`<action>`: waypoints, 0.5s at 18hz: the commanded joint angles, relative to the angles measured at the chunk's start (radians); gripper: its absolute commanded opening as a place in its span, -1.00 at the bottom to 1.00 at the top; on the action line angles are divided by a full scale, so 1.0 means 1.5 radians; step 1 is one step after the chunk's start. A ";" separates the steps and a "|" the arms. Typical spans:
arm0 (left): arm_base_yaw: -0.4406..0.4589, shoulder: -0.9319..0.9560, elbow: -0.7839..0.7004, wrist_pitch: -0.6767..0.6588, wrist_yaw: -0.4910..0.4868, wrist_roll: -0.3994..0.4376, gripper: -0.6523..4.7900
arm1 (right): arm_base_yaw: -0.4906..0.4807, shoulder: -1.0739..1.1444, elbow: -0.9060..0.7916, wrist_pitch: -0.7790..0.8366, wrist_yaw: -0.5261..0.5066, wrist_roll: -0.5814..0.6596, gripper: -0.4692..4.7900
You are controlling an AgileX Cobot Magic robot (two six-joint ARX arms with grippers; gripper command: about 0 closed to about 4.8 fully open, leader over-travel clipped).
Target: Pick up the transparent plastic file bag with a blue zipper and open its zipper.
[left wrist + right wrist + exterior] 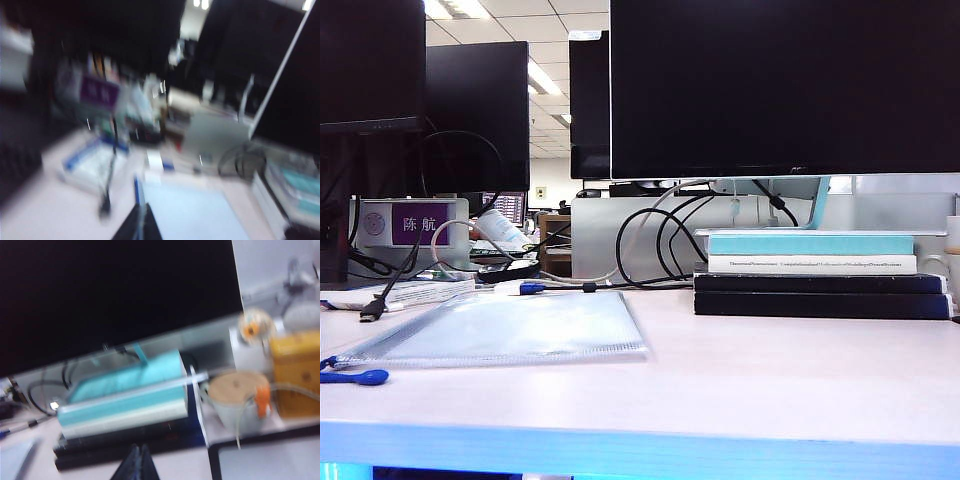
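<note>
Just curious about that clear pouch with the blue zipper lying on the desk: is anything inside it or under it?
The transparent plastic file bag lies flat on the bare table; nothing shows through it, though its frosted mesh could hide a thin sheet. Neither tool touches it.

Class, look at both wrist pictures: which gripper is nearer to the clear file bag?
Left. The shut left gripper hangs well above the file bag's blue zipper edge. The shut right gripper faces the stack of books, with only a bag corner at the picture's edge.

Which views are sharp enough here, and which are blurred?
Exterior view: sharp, the file bag and blue zipper pull crisp, monitors dark. Left wrist view: heavily blurred, dim; left end effector barely readable. Right wrist view: blurred; book stack smeared behind right end effector.
</note>
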 commanded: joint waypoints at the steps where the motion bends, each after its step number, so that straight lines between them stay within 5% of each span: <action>1: 0.000 0.056 0.072 -0.046 -0.007 0.067 -0.78 | 0.000 0.073 0.053 0.014 -0.016 0.003 -0.83; 9: 0.000 0.289 0.321 -0.299 0.031 0.398 -0.78 | 0.001 0.464 0.335 -0.065 -0.366 -0.114 -0.83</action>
